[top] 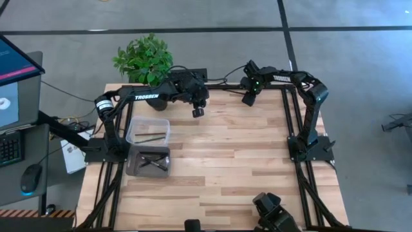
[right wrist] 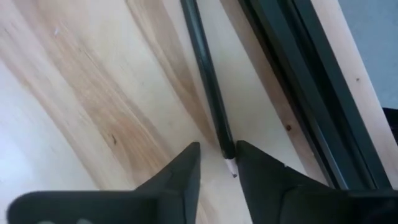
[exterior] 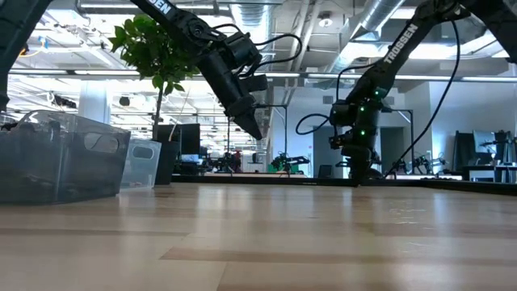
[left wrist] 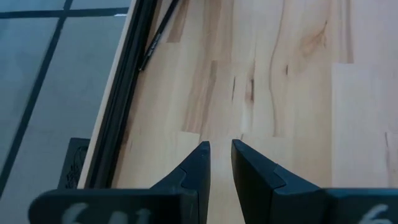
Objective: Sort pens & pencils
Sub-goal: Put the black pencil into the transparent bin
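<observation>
The right hand (right wrist: 216,163), fingers half-closed around nothing yet, straddles the tip of a thin black pencil (right wrist: 207,81) whose length runs straight away beside the wooden surface's (right wrist: 93,93) black rail.

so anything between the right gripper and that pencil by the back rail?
Nothing visible. In the right wrist view the black pencil lies on bare wood beside the frame rail, its tip between the fingers of the right gripper.

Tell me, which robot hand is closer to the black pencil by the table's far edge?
Right. The right end effector is down at the black pencil, its tip between the fingers. The left end effector hangs farther along the table.
</observation>
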Available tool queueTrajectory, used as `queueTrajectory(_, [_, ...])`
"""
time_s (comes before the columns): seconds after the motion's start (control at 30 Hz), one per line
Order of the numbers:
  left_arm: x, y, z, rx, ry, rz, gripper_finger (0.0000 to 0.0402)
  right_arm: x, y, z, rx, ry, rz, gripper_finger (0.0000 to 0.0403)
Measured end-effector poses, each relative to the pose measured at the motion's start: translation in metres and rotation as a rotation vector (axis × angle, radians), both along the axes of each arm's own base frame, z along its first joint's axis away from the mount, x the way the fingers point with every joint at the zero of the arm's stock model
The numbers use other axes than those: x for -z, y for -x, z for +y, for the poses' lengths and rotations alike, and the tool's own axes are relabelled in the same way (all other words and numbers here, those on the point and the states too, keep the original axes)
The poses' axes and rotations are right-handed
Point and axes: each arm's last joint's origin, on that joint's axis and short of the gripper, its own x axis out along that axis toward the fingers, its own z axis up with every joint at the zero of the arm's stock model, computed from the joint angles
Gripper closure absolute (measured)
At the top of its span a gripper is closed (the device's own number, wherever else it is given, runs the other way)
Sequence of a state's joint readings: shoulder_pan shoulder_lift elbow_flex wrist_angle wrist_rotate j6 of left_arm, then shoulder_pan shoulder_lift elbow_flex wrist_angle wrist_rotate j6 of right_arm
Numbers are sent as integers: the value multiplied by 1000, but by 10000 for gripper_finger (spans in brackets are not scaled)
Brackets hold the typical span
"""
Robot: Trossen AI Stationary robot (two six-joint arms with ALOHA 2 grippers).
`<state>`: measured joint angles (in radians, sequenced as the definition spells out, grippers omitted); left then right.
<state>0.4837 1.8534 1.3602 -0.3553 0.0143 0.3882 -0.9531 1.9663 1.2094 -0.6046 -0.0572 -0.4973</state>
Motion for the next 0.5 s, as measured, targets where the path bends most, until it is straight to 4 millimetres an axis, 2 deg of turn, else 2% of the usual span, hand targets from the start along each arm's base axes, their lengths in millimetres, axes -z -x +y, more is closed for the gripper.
queueTrajectory(0.5, [1,2,2,-5,5,13,345,0,-5,3,-21,14,17,335])
